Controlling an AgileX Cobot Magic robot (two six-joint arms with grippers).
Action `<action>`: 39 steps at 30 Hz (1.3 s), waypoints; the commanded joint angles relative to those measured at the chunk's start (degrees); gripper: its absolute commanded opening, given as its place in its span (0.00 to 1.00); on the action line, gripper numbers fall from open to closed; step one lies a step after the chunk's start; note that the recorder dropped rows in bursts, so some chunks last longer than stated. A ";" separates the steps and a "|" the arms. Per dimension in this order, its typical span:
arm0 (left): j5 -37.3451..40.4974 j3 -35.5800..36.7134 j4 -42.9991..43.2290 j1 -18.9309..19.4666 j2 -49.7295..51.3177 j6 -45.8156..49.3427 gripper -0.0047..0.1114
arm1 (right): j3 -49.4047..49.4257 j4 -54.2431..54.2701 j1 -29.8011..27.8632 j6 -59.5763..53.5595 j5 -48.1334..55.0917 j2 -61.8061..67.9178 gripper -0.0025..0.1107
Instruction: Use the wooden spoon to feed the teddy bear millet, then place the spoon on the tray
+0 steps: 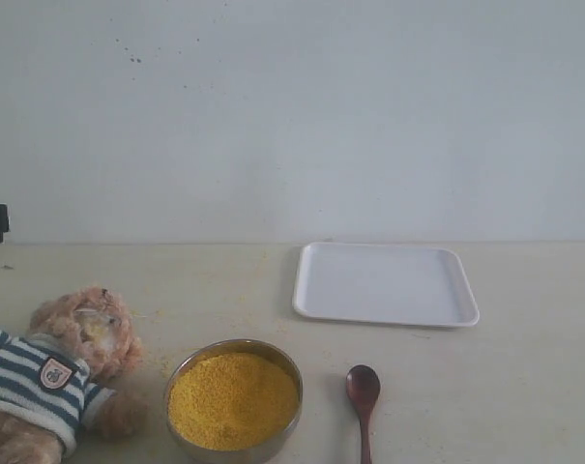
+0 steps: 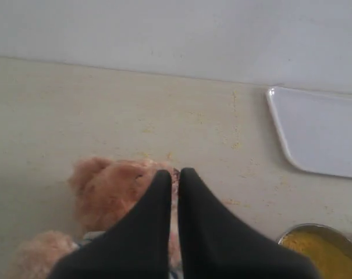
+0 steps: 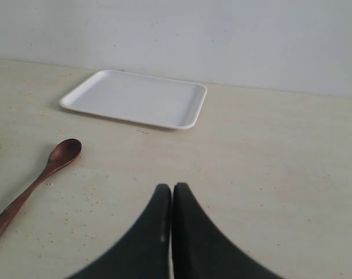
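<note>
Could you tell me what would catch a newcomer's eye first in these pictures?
The bright yellow millet filling the steel bowl at the front of the table stands out first. Left of it lies the teddy bear in its striped shirt; right of it the wooden spoon, with the white tray behind.

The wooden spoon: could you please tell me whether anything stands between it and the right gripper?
Nothing visible does. In the right wrist view only bare table separates the shut right gripper from the wooden spoon; the tray lies farther off.
</note>
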 commanded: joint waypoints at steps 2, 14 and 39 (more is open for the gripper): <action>10.22 -8.64 34.36 10.25 0.65 -31.89 0.07 | 0.00 0.11 -0.04 -0.17 -2.12 -0.26 0.02; 36.93 -17.98 53.09 12.40 14.19 -39.75 0.07 | 0.00 0.25 -0.04 -0.17 -2.05 -0.26 0.02; 37.98 -8.09 44.60 12.30 14.68 -37.64 0.97 | 0.00 0.25 -0.04 -0.17 -2.05 -0.26 0.02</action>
